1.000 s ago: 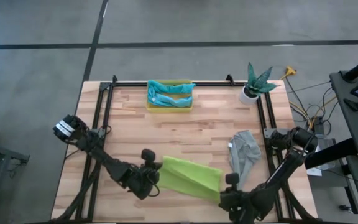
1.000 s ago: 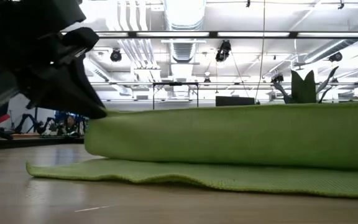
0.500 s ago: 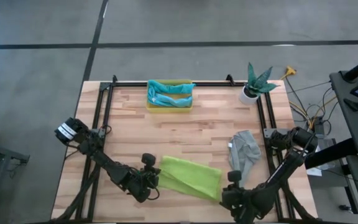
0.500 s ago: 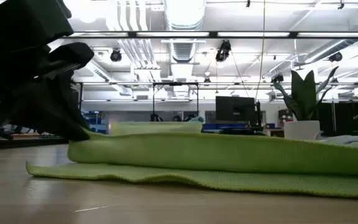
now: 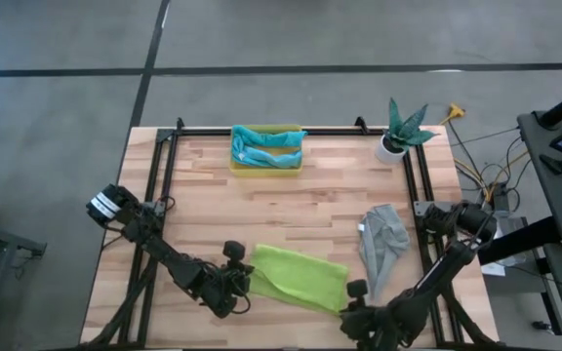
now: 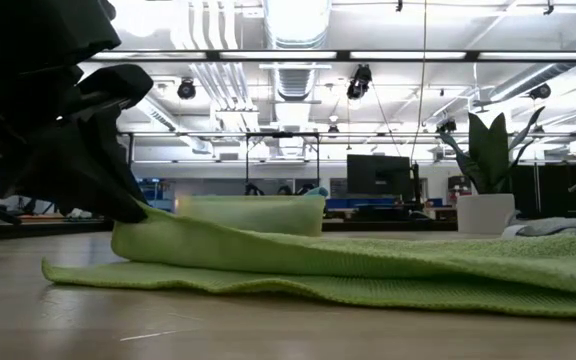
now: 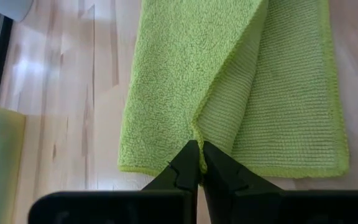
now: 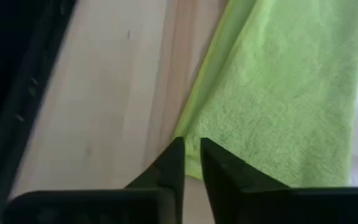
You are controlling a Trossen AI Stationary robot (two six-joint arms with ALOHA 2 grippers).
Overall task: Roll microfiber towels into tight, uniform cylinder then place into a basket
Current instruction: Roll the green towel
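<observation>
**Two hands are working on the lime green towel**

The desk (image 5: 291, 219) is carrying everything, and the lime green towel (image 5: 301, 278) is lying at its near edge, folded over itself. I am using this towel as the landmark.

The left hand (image 7: 199, 163) is sitting at the left end of the towel. Its fingers are closed tight and they are pinching the folded edge of the cloth, probably to keep the layers together for rolling. The right hand (image 8: 190, 163) is resting at the opposite end, at the corner of the towel. Its fingers are standing only a narrow gap apart, and I cannot tell if they are gripping any cloth.

The grey towel (image 5: 381, 244) is lying crumpled just beside the right end of the green one, so it is waiting near the right arm and could get in its way. The basket (image 5: 266, 151) is standing well apart, at the far edge of the desk, and it is already holding teal and light blue cloth. The plant pot (image 5: 392, 146) is standing far from the green towel too, to the right of the basket.
</observation>
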